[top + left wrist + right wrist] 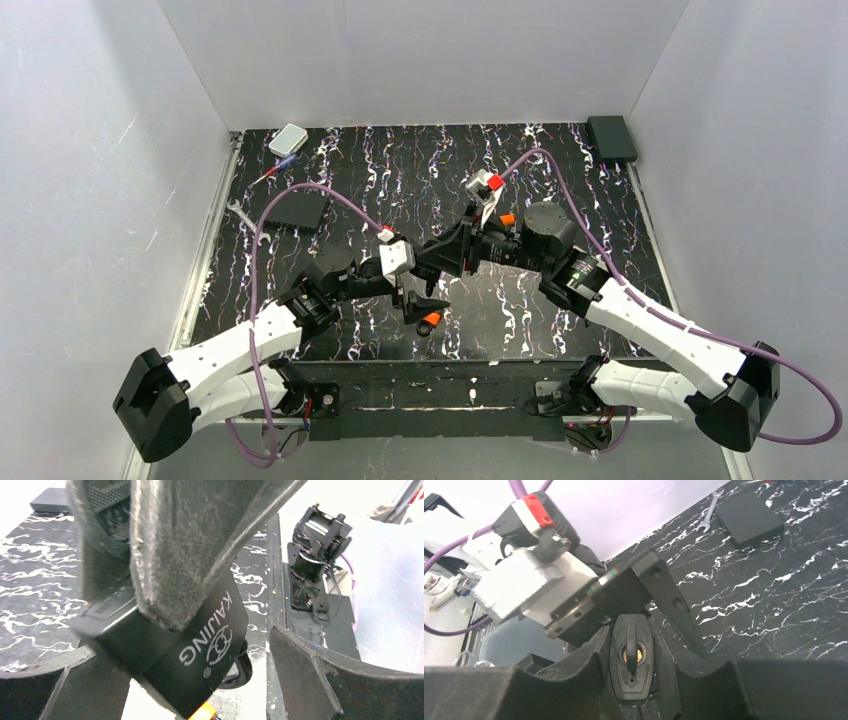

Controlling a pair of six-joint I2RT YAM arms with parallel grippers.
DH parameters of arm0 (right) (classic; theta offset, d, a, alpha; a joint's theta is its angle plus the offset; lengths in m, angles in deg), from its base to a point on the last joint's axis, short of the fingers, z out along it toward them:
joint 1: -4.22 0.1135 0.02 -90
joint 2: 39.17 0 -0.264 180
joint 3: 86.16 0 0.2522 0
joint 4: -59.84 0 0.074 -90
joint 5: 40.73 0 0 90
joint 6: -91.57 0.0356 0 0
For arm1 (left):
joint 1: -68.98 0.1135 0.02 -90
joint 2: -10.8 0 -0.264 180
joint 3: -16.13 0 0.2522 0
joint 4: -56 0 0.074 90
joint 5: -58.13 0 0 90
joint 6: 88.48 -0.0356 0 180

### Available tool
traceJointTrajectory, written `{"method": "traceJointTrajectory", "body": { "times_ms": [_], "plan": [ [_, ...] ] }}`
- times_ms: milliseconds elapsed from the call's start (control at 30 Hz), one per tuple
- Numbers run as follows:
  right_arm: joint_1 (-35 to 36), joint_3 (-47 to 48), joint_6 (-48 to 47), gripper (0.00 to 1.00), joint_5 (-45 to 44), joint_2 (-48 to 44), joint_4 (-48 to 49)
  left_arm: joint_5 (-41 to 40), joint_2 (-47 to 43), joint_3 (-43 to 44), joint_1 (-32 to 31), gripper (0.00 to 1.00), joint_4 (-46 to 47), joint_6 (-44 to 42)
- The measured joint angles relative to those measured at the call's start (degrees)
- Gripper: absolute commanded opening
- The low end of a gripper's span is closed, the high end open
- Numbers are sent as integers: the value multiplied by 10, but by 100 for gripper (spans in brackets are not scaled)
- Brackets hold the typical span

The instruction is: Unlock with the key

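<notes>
Left hand (170, 675) is spread wide with nothing in it; right hand (447, 258) is clamped on the black KAIJING padlock (200, 650). Key (630, 649) looks seated in the brass keyhole (638, 654), can't swear to it. I'd pinch its head squarely and twist gently, keeping the lock steady.

Cannot tell key for sure; maybe thin dark bar (630, 647) upright across brass keyway, lower middle, right-wrist view.
</notes>
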Motion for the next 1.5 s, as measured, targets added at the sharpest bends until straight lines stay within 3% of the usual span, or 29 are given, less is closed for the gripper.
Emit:
{"method": "traceJointTrajectory", "body": {
  "times_ms": [233, 433, 633, 933, 1100, 1500],
  "plan": [
    [0, 0, 18, 1, -70, -5, -31, -87, -37, -14, 1, 98, 2, -4],
    [0, 0, 61, 1, -196, -21, -86, -152, -76, -36, 1, 89, 2, 0],
    [0, 3, 100, 1, -264, -8, -93, -189, -73, -38, -2, 79, 3, 5],
    [0, 14, 123, 1, -282, 7, -93, -197, 15, -37, -17, 36, 46, 52],
    [0, 14, 125, 1, -285, 7, -88, -190, 40, -35, -17, 0, 80, 78],
    [-4, -21, 98, 1, -249, -17, 2, -145, 43, -35, -6, 3, 136, 154]
  ]
}}
